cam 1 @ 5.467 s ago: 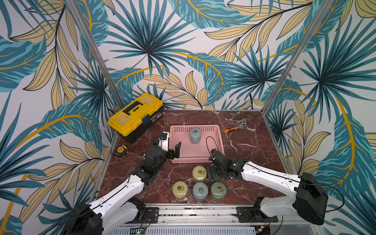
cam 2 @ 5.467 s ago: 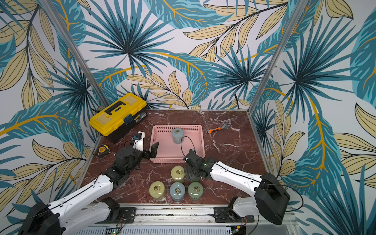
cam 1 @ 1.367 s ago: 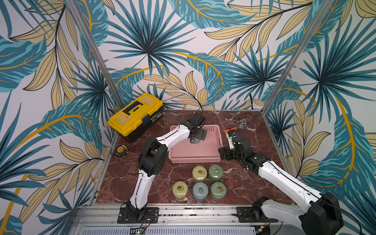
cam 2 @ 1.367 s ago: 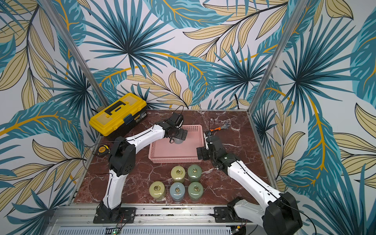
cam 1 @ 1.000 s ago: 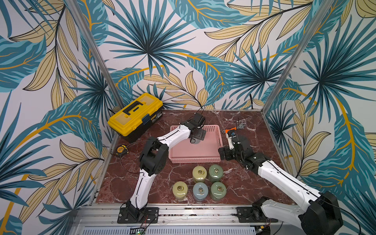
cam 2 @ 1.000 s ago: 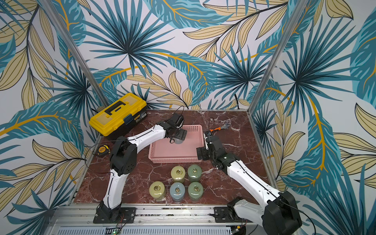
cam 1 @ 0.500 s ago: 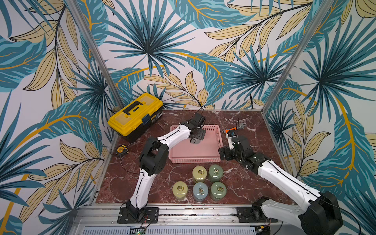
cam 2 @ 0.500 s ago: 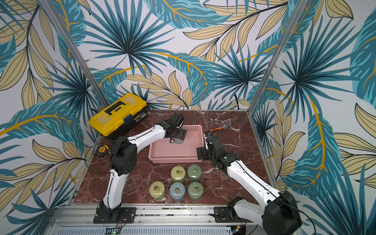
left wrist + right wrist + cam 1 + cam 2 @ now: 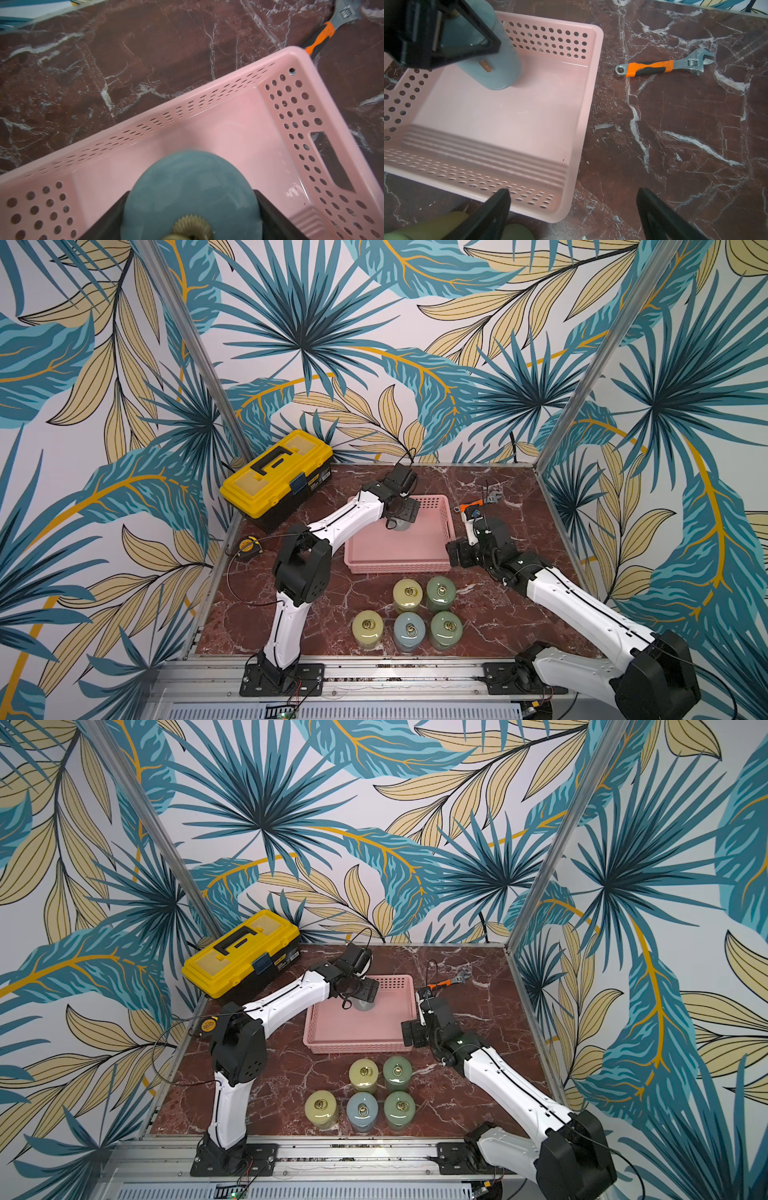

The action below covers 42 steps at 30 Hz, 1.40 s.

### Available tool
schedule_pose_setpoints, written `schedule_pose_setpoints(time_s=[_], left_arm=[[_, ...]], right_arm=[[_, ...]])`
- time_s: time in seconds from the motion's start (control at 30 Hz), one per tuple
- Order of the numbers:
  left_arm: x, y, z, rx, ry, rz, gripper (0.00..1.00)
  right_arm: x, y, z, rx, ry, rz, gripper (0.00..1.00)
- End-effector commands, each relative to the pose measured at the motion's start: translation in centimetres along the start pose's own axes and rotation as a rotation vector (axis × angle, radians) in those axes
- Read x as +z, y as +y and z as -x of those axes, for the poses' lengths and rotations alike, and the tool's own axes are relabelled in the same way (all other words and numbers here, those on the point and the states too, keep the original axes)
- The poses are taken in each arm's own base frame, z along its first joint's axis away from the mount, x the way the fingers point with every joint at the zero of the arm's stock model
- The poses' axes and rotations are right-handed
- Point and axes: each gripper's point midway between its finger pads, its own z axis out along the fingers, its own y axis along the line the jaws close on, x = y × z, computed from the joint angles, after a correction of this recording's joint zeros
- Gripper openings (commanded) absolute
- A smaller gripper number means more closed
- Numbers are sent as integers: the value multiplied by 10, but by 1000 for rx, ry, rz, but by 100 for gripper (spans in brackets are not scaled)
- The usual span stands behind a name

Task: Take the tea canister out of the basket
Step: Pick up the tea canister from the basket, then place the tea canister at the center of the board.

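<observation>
Grasp step: tea canister (image 9: pixel 500 70), inside the basket (image 9: pixel 591 83) near its far wall, is clasped by the left gripper (image 9: pixel 192 199); right gripper (image 9: pixel 573 199) is held agape beside the basket; a straight lift over the rim is judged needed next.

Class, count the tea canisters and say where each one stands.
6. One blue-grey canister stands in the pink basket, between the fingers of the left gripper. Five canisters stand on the table nearer the robot: two, then three.
</observation>
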Motion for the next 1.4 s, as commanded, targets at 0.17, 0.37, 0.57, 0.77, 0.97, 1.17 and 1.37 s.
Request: schedule_pose_setpoints(time_s=[0.17,0.37,0.57,0.77,0.97,1.17,1.37], left_arm=[[-45,-1,18,3,-93,-19,45],[-56,0,18,3,-104,-20,45],[-67,0,14,5,-100,-25,44],[-87,-1,5,6,-83,-32,44],[-113,2,-10,-2,-91,-42,43],[-131,7,-31,-11,-85,-43,43],[-146,11,-52,-12,-72,-42,43]], right_arm=[[4,-3,-6,1,7,-15,99],[4,-4,-6,1,8,-19,99],[4,-4,-6,2,4,-20,99],[4,-4,-6,5,-5,-15,99],[2,-4,-5,8,-13,-13,99],[2,-3,-4,10,-19,-10,99],[2,-3,-5,13,-21,-9,99]])
